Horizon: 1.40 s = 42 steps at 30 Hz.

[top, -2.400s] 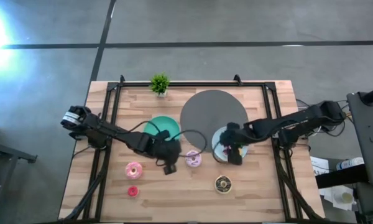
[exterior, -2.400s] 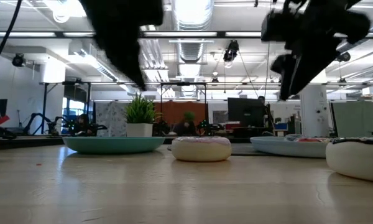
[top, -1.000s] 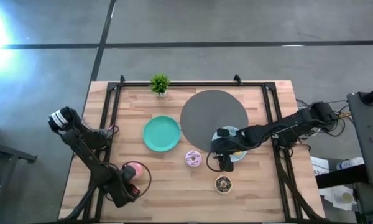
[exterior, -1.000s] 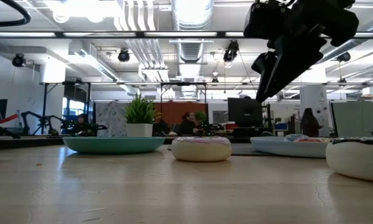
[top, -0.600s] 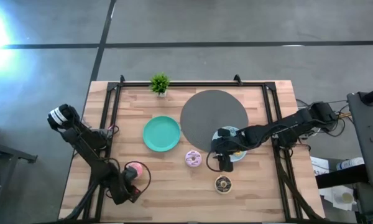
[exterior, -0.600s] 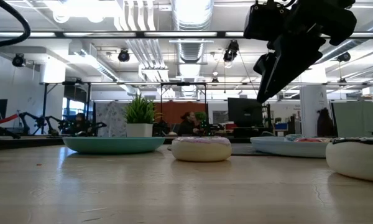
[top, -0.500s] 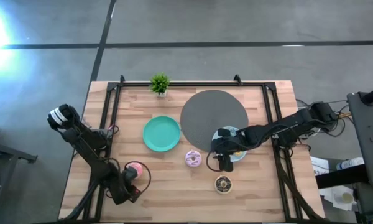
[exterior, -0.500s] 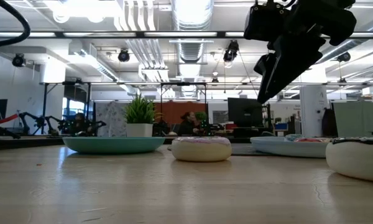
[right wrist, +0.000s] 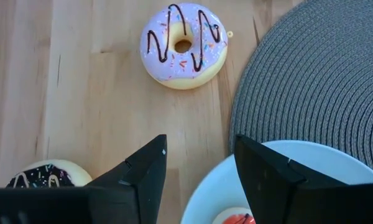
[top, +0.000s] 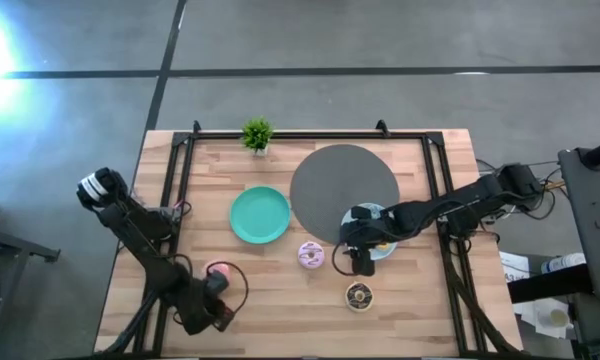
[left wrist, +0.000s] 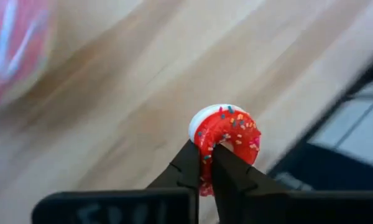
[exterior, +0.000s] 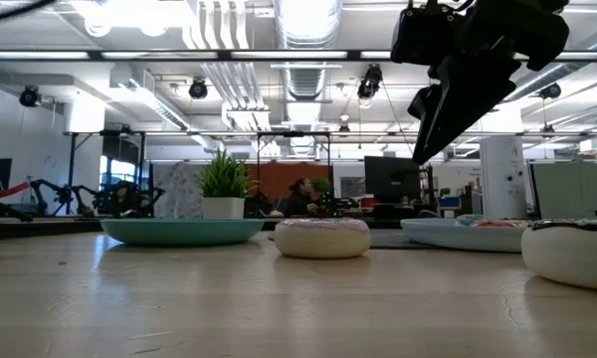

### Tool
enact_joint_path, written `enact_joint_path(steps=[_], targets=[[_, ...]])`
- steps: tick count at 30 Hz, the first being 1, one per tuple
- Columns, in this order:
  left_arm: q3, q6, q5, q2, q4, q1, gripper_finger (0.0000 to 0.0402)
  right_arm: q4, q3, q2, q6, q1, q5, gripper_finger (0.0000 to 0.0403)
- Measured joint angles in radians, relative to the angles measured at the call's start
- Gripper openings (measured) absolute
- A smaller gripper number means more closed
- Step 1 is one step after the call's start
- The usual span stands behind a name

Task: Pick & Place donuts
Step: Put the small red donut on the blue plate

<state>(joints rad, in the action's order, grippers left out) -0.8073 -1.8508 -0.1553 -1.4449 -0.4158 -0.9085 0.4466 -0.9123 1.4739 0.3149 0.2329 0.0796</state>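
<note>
Red sprinkled donut (left wrist: 225,135) sits pinched in the left gripper (left wrist: 206,163) near the table's (top: 280,310) front-left corner — beside the pink donut (top: 216,271). Right gripper (right wrist: 196,163) hovers, fingers spread, between lilac donut (right wrist: 183,45) and pale blue plate (right wrist: 280,180).

left pincer (left wrist: 210,163) shifted, gripping red donut (left wrist: 225,133)

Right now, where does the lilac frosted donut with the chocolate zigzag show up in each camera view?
High view: lilac donut at table centre, just below the grey mat.
Low view: middle of the picture, to the right of the teal plate.
Left wrist view: not in it.
Right wrist view: upper middle, beside the grey mat's edge.
Shared landmark: the grey mat, seen in the high and right wrist views.
</note>
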Motion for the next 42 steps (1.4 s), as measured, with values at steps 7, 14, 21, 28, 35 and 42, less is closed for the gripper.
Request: enact_joint_path(steps=[7, 14, 21, 28, 35, 42], targets=[[-0.139, 0.299, -0.139, 0.023, -0.23, 0.215, 0.0001, 0.035, 0.004, -0.138, 0.072, 0.0, 0.084, 0.0169], [-0.169, 0.9, -0.098, 0.01, 0.04, 0.618, 0.0001, 0.211, 0.086, -0.396, 0.365, 0.001, 0.286, 0.0169], [-0.279, 1.222, 0.077, -0.118, 0.216, 0.912, 0.0, 0.254, 0.13, -0.598, 0.579, 0.0, 0.372, 0.0169], [-0.482, 1.367, 0.145, -0.258, 0.205, 0.954, 0.0, 0.051, 0.177, -0.537, 0.751, -0.015, 0.168, 0.0169], [-0.652, 1.453, 0.177, -0.334, 0.108, 0.931, 0.0, -0.186, 0.207, -0.491, 0.732, -0.041, 0.153, 0.0169], [-0.722, 1.464, 0.178, -0.373, 0.116, 0.911, 0.0, -0.208, 0.209, -0.446, 0.725, -0.058, 0.148, 0.017]])
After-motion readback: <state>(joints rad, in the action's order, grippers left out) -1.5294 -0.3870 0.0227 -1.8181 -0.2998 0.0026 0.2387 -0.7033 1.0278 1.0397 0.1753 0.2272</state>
